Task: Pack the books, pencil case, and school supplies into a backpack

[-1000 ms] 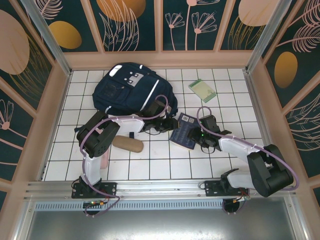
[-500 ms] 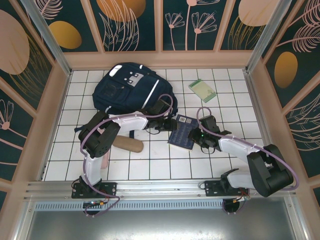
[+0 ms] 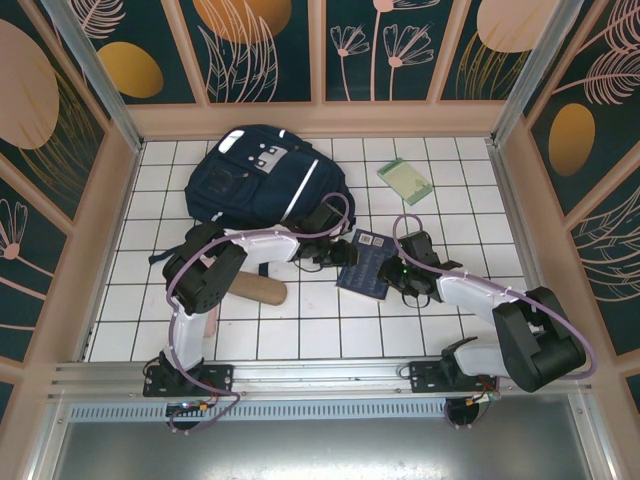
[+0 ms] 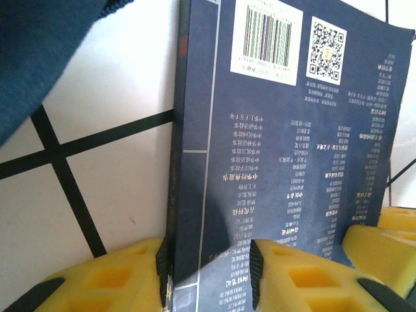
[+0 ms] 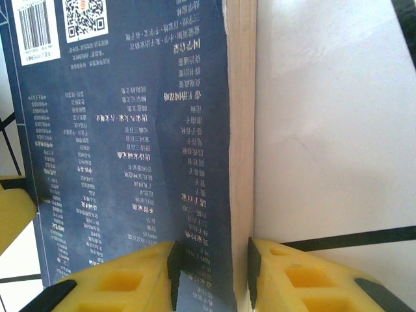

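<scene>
Between the two arms, on the white tiles (image 3: 300,320), we see the navy book (image 3: 365,265), just right of the backpack (image 3: 250,175). Our left claw (image 3: 335,252) is open over the book's left edge, and our right claw (image 3: 393,272) is open over its right edge. Up close, the yellow fingers (image 4: 97,283) stand apart at the book's edges. A green book (image 3: 404,182) lies apart, farther back. A tan pouch (image 3: 255,290) lies on the tiles, left of the navy book.
</scene>
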Controlling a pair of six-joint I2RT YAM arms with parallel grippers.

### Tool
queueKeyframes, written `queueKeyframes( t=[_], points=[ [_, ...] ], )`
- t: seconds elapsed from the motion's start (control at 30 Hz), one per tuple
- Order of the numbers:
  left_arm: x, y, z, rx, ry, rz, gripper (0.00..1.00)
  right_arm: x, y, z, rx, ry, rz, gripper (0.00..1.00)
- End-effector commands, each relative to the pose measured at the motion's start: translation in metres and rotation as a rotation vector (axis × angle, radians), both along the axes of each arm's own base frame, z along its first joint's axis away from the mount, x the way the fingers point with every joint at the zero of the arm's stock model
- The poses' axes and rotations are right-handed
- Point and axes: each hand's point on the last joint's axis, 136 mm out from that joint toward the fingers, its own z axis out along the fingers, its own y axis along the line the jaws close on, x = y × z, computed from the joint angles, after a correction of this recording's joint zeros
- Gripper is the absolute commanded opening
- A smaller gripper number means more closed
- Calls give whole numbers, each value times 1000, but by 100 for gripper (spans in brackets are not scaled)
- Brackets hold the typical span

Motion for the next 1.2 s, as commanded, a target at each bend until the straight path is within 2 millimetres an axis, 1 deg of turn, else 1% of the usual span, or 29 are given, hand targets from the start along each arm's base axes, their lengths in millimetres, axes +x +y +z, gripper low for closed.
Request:
queueKeyframes(
  t=[0.0, 0.13, 0.27, 0.33, 0.4, 0.47, 0.57, 0.63, 0.77, 0.8, 0.83, 0.87, 0.93, 0.97, 1.1, 1.17],
  points=[
    [-42, -46, 33, -251, 120, -149, 39, -4, 3, -9, 7, 25, 9, 35],
    [-47, -59, 74, -425, 137, -172, 38, -3, 2, -7, 3, 19, 8, 35],
    [-46, -62, 105, -584, 154, -173, 39, -3, 1, -6, 6, 17, 5, 35],
    [-40, -57, 101, -592, 180, -139, 38, -3, 1, -6, 7, 16, 5, 35],
    [-37, -52, 90, -546, 178, -123, 38, -3, 0, -5, 8, 14, 3, 35],
    [-36, -48, 77, -495, 177, -113, 38, -3, 0, -4, 9, 12, 4, 35],
    [-33, -40, 52, -374, 169, -97, 39, -3, -1, -3, 9, 7, 0, 35],
    [-33, -36, 41, -318, 163, -101, 38, -3, -1, -2, 8, 5, 0, 35],
    [-30, -31, 39, -279, 135, -94, 32, -3, -3, 0, 5, 1, -2, 35],
    [-29, -31, 40, -275, 129, -94, 27, -3, -4, 1, 1, -1, -4, 35],
    [-28, -31, 41, -271, 122, -91, 20, -2, -6, 3, -1, -5, -10, 36],
    [-26, -31, 45, -274, 112, -86, 15, 0, -7, 7, 4, -14, -14, 40],
    [-23, -32, 54, -289, 96, -82, 10, 3, -9, 17, 24, -46, -19, 51],
    [-22, -33, 59, -305, 89, -83, 8, 6, -10, 26, 45, -75, -21, 56],
    [-17, -36, 93, -416, 75, -74, 3, 13, -15, 57, 128, -174, -31, 77],
    [-13, -37, 112, -478, 67, -73, 0, 16, -17, 70, 181, -214, -34, 85]
  ],
)
